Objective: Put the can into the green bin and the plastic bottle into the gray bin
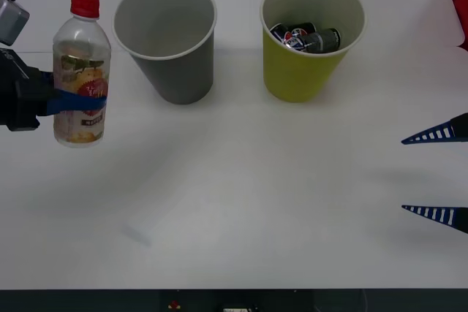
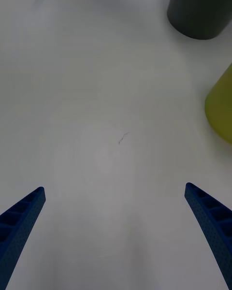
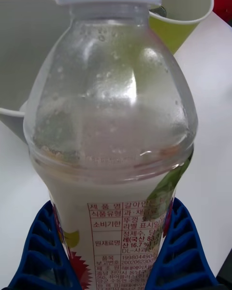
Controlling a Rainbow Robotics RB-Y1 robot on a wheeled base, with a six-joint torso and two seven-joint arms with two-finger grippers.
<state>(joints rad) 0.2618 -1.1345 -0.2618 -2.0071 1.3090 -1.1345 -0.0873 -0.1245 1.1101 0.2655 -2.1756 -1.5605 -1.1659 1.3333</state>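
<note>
Wide white counter (image 1: 241, 210) first, and two big tapered bins standing upright side by side at the back. The gray bin (image 1: 167, 38) is on the left with nothing visible inside it; the green bin (image 1: 311, 42) is to its right, and there are cans (image 1: 307, 37) already lying down inside it. So half the job looks done!

Now the action: the left claw (image 1: 69, 101) is clamped around the plastic bottle (image 1: 81, 71), blue fingers (image 3: 186, 251) pinching the labelled lower body from both sides. The bottle is at the left of the counter, just beside the gray bin; it's lifted clear of the counter. It's upright, long axis vertical, red cap (image 1: 85, 4) pointing up.

It looks nearly empty, so I'd call it light, thin-walled and a bit squashy, with a slick label. The straight lower body is the sensible hold; the rounded shoulder would slip.

Over on the right, the right claw (image 1: 437, 174) sits idle above bare counter, fingers spread wide, holding nothing.
</note>
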